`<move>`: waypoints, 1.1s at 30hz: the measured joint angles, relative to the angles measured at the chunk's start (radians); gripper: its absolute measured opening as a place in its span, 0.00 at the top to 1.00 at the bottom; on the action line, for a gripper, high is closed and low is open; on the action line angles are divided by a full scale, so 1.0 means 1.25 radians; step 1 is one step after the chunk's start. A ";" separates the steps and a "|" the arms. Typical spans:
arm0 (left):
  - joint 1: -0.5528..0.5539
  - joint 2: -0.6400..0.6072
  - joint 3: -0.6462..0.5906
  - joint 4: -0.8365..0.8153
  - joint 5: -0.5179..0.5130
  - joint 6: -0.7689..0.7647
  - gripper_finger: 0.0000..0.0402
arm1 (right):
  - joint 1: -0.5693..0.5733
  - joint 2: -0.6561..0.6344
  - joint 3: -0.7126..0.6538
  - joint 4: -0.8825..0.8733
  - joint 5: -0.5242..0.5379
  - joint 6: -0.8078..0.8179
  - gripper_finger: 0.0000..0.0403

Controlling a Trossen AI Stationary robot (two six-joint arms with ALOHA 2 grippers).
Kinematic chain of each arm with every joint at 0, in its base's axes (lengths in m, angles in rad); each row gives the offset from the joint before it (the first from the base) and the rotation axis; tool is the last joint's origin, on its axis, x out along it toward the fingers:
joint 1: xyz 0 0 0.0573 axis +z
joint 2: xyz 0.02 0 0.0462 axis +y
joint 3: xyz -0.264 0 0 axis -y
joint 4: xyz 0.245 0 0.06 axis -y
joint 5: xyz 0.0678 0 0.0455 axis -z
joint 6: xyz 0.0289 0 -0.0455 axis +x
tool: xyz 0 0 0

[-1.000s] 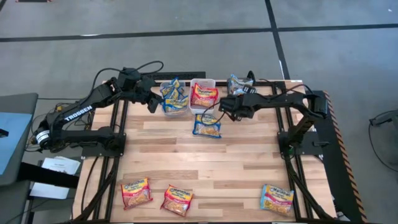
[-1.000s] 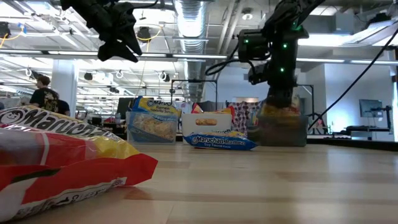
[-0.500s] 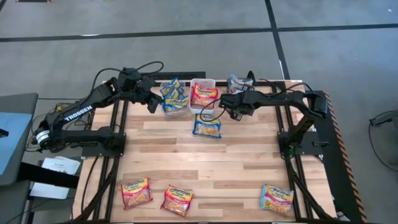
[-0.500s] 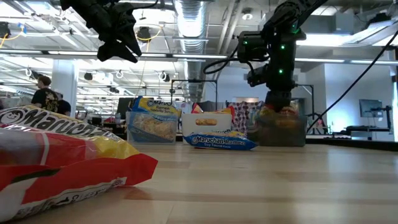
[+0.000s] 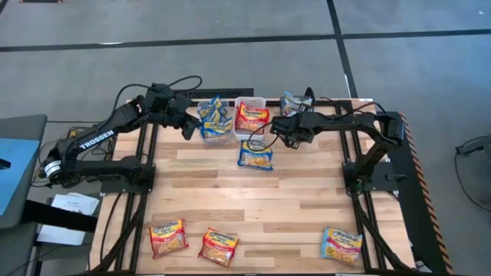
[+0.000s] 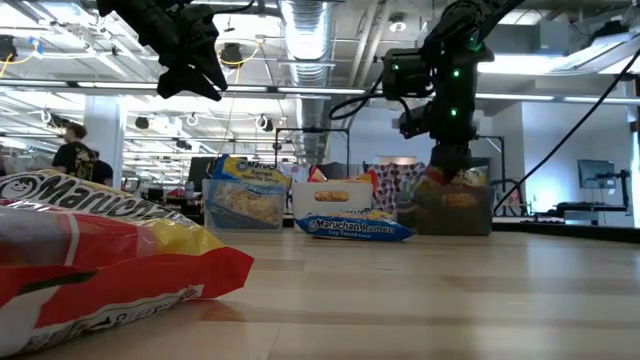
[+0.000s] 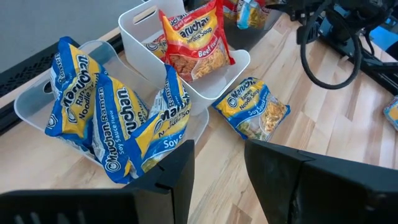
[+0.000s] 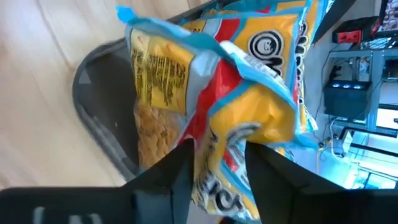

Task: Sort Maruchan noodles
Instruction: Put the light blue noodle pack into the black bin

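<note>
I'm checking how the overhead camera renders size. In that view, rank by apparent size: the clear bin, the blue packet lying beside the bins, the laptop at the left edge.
1. Laptop, though cut off by the frame.
2. Clear bin.
3. Blue packet, close to the bin in size.

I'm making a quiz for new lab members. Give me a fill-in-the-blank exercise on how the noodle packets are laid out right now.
1. The clear bin holds packets with ____ trim.
2. The red beef packet stands in the ____ bin.
3. The loose packet nearest the bins has ____ trim.
4. Along the table's near edge lie ____ packets.

Missing words: blue; white; blue; three
</note>
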 joint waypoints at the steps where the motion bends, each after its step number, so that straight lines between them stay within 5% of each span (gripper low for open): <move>1: 0.000 0.000 0.000 0.000 0.000 0.000 0.68 | 0.000 -0.003 0.008 -0.010 0.001 0.000 0.56; 9: 0.000 0.000 0.000 0.000 0.000 0.003 0.68 | 0.005 -0.003 0.103 -0.080 -0.004 0.024 0.54; 17: 0.000 0.000 0.000 0.000 0.000 0.004 0.68 | 0.011 -0.003 0.165 -0.062 -0.185 0.023 0.55; 23: 0.000 0.000 0.000 0.000 0.000 0.004 0.68 | -0.049 0.008 0.168 -0.008 -0.403 0.016 0.55; 33: 0.000 0.000 0.000 0.001 0.000 0.000 0.68 | -0.136 0.031 0.167 -0.004 -0.467 0.043 0.55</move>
